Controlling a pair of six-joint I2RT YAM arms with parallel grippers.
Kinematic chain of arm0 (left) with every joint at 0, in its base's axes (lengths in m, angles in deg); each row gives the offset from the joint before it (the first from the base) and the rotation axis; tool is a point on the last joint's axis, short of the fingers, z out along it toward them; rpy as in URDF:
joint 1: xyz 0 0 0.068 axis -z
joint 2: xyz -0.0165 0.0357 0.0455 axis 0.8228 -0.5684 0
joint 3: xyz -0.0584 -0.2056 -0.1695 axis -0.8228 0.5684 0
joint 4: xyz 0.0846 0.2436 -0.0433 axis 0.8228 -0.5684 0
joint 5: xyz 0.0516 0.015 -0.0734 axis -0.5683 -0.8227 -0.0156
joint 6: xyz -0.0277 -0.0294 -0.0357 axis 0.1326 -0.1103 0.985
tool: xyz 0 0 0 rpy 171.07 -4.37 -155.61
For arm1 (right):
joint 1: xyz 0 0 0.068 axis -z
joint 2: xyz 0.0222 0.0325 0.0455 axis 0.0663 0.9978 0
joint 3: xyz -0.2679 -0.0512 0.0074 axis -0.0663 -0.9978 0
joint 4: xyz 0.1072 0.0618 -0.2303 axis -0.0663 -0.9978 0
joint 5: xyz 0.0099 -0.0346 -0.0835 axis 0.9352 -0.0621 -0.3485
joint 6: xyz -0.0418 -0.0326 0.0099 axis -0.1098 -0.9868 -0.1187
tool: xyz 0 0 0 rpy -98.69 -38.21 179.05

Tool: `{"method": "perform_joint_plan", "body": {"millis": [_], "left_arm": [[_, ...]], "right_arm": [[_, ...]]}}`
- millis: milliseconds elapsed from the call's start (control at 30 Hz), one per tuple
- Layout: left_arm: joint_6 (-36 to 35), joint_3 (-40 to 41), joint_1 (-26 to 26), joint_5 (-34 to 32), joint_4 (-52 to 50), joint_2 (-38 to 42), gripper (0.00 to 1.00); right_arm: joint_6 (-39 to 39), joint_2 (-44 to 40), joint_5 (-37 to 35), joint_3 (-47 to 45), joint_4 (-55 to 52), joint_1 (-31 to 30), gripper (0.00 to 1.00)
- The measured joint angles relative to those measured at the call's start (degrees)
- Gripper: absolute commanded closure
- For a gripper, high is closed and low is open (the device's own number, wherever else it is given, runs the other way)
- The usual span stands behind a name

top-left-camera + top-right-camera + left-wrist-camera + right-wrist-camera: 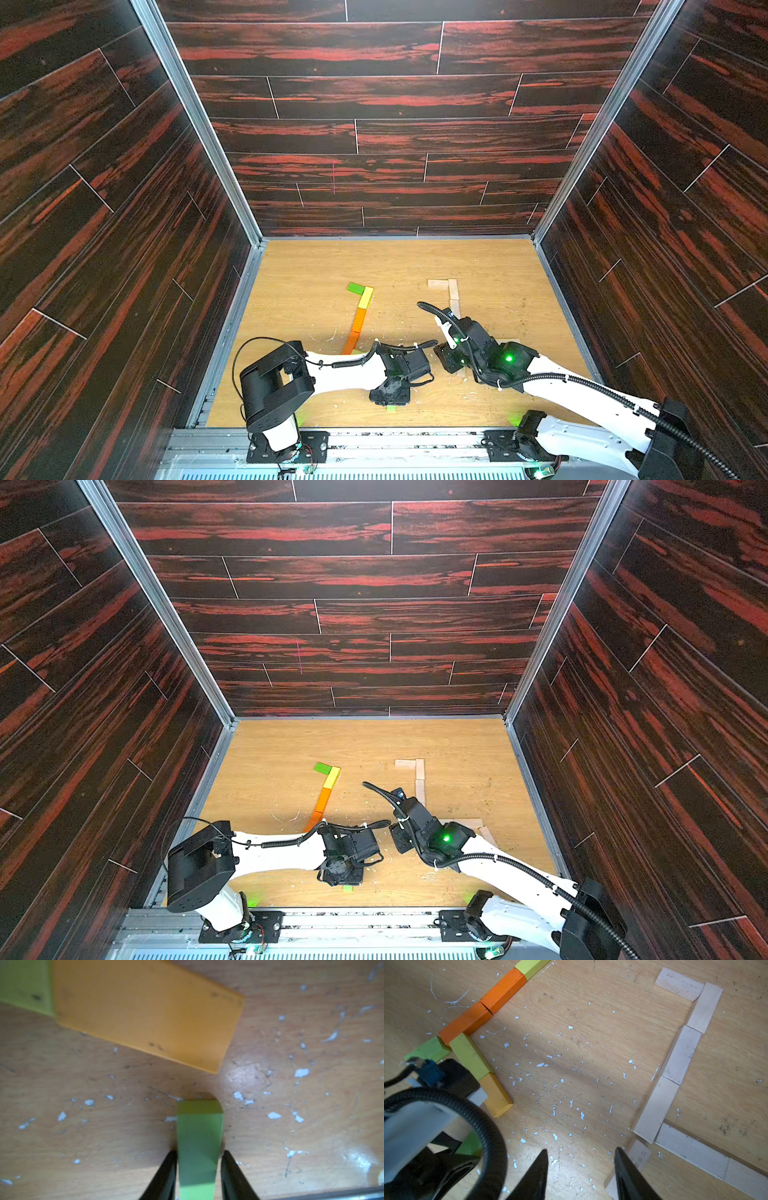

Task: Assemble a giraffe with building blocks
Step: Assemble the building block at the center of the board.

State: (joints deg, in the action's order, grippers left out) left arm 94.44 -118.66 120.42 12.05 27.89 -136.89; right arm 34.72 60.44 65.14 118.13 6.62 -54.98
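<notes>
My left gripper (pixel 199 1151) is shut on a green block (pixel 199 1126) that lies flat on the wooden table. A light orange block (pixel 145 1016) and a yellow-green one (pixel 25 982) lie flat just beyond it. In both top views the held block (pixel 390 408) peeks out under the left gripper. A coloured line of blocks runs back from there: orange (pixel 359 319), yellow (pixel 365 297), green (pixel 355 288). My right gripper (pixel 581 1149) hangs open and empty over bare table. A pale block (pixel 636 1155) lies beside one finger, and a pale line of blocks (pixel 681 1055) runs beyond.
Dark wood-patterned walls (pixel 124 291) close in the table on three sides, and a metal rail (pixel 395 440) runs along the front. The left arm's wrist and cable (pixel 446 1105) stand close beside my right gripper. White flecks are scattered over the table (pixel 550 1064).
</notes>
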Motion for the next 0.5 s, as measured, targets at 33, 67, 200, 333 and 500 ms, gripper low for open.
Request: {"method": "perform_joint_plan", "body": {"millis": [33, 67, 200, 333, 500], "left_arm": [[0.00, 0.00, -0.20, 0.00, -0.09, -0.02, 0.67], [0.00, -0.02, -0.33, 0.00, -0.17, -0.04, 0.68], [-0.09, -0.17, -0.61, 0.20, -0.50, -0.09, 0.72], [-0.15, -0.39, -0.79, 0.26, -0.63, -0.22, 0.74], [-0.20, -0.98, -1.33, 0.39, -0.81, -0.79, 0.75]], "right_arm": [[0.02, 0.00, 0.02, 0.00, 0.00, 0.00, 0.47], [0.02, 0.02, 0.02, 0.00, 0.00, 0.00, 0.47], [0.00, 0.07, 0.02, 0.00, 0.02, 0.00, 0.47], [-0.02, 0.11, 0.02, 0.00, 0.07, 0.00, 0.47], [-0.02, 0.11, 0.02, -0.09, 0.13, 0.00, 0.47]]}}
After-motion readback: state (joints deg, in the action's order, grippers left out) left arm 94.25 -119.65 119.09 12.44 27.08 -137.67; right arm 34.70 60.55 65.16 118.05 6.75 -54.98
